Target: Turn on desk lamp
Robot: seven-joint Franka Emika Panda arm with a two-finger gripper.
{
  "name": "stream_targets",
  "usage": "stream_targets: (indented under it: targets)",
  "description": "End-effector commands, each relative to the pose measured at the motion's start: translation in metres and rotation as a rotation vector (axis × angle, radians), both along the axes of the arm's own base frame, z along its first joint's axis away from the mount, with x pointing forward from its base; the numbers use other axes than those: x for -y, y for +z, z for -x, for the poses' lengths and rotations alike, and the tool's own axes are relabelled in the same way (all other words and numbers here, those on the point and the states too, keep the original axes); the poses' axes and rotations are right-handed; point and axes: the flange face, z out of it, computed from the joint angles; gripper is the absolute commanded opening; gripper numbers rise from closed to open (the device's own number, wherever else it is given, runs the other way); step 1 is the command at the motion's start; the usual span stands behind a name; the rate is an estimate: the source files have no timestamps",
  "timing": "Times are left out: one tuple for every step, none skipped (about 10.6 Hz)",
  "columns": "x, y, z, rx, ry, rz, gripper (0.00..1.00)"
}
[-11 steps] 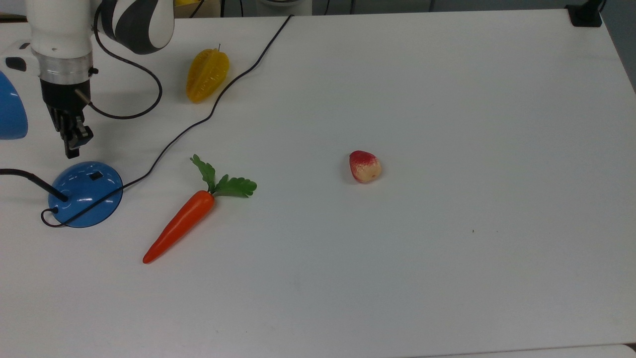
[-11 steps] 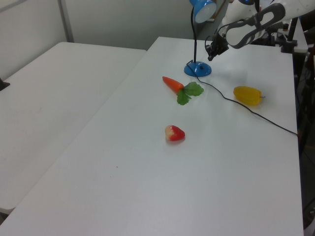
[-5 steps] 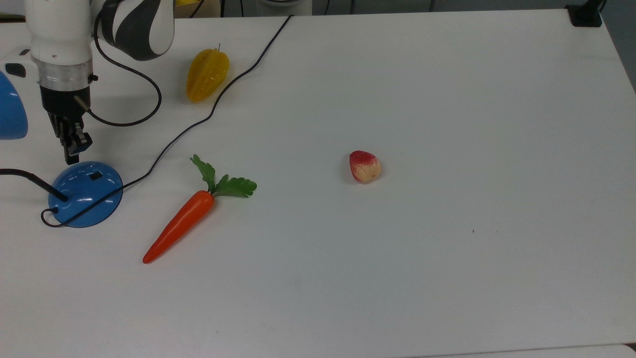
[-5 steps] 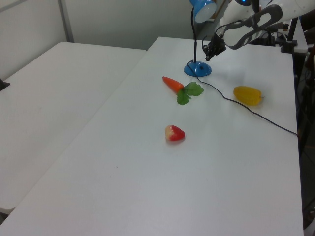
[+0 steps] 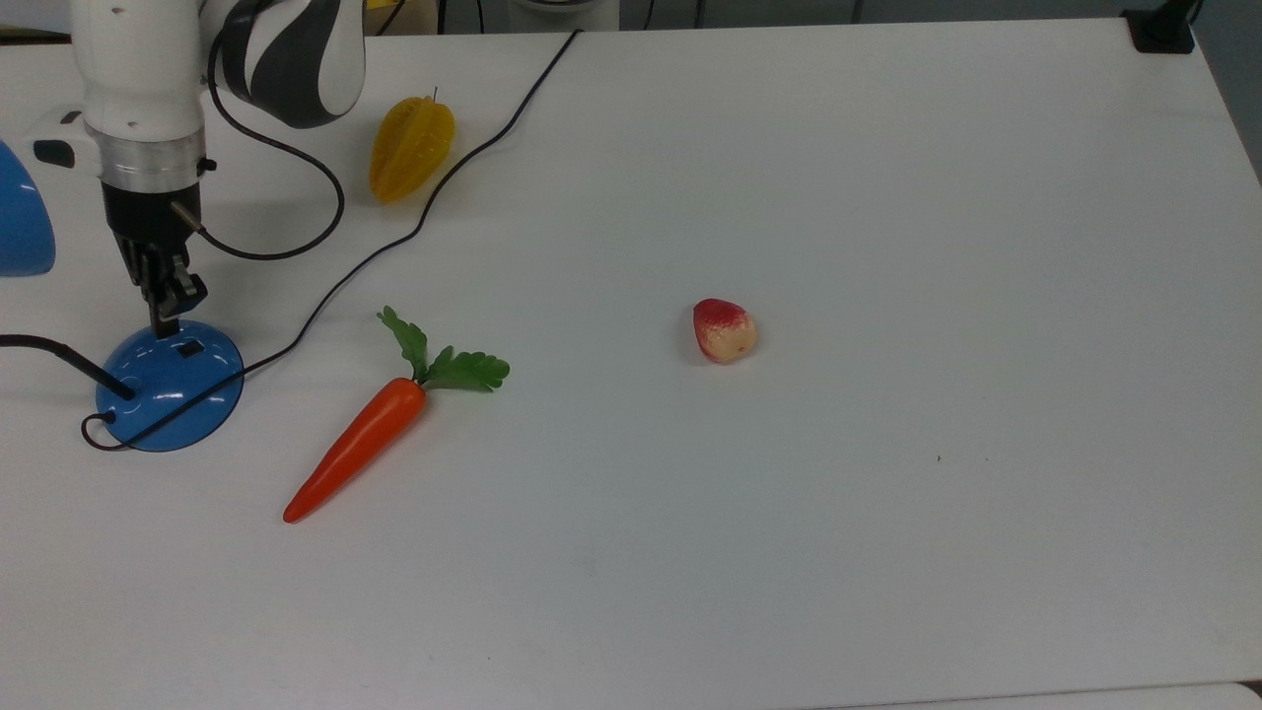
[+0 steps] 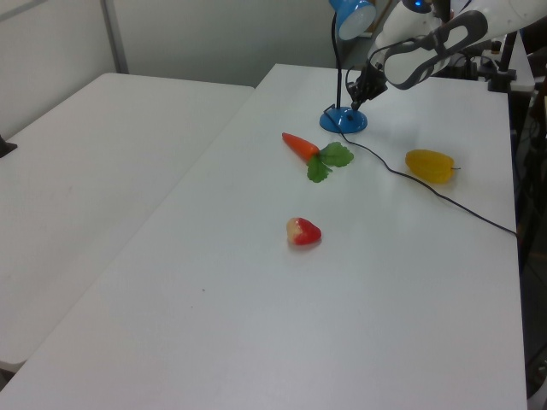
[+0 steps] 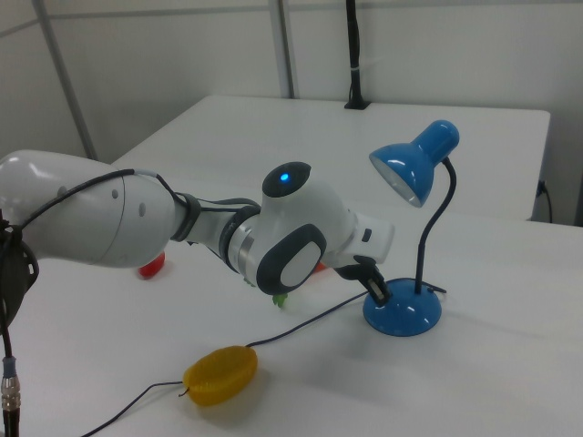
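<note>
Lamp (image 5: 170, 387) is seen at the top view's left edge of the table (image 5: 838, 197), standing upright on its round blue base; black neck rises to the blue shade (image 7: 414, 164), best seen in the right view. The shade is not lit, so far as can be told. A small black switch (image 5: 190, 347) is set into the dome on the side toward the gripper. The cord (image 5: 394, 247) runs from the base across the table, past the carrot (image 5: 365, 434) and the starfruit (image 5: 411, 148).

Handling, as judged: base is glossy and domed, so likely slippery and poor to grasp; probably weighted enough to stay put under a light press. Neck is bendable and should not be pushed. No grasp is needed; contact should be made on the switch only, pressed straight down.

Gripper (image 5: 168, 316) is held pointing down, tips at the base's rim, just short of the switch. Fingers appear drawn close together, nothing held.

A strawberry (image 5: 724, 330) lies well apart, mid-table.
</note>
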Motion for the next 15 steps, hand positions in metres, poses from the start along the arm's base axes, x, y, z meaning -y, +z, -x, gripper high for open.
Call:
stream_targets:
  targets:
    - [-0.007, -0.008, -0.010, 0.011, -0.016, 0.005, 0.00]
    - [-0.007, -0.011, -0.010, 0.009, -0.017, 0.003, 0.00]
    - [-0.006, -0.010, -0.013, 0.014, -0.017, 0.006, 0.00]
    - [-0.005, -0.013, -0.015, 0.013, -0.016, 0.006, 0.00]
    - [-0.004, -0.011, -0.015, 0.015, -0.018, 0.007, 0.00]
    - [-0.002, -0.010, -0.018, 0.020, -0.018, 0.011, 0.00]
    - [-0.004, -0.018, -0.020, 0.012, -0.014, 0.008, 0.00]
    - [-0.003, -0.017, -0.021, 0.013, -0.013, 0.012, 0.00]
    - [-0.002, -0.017, -0.020, 0.012, -0.013, 0.015, 0.00]
    - [-0.004, -0.017, -0.022, 0.014, -0.010, 0.015, 0.00]
    - [-0.004, -0.017, -0.022, 0.014, -0.009, 0.016, 0.00]
    - [-0.002, -0.018, -0.021, 0.012, -0.012, 0.016, 0.00]
    - [-0.002, -0.017, -0.021, 0.013, -0.012, 0.017, 0.00]
    - [-0.002, -0.011, -0.021, 0.016, -0.011, 0.018, 0.00]
    - [-0.003, -0.007, -0.020, 0.016, -0.010, 0.017, 0.00]
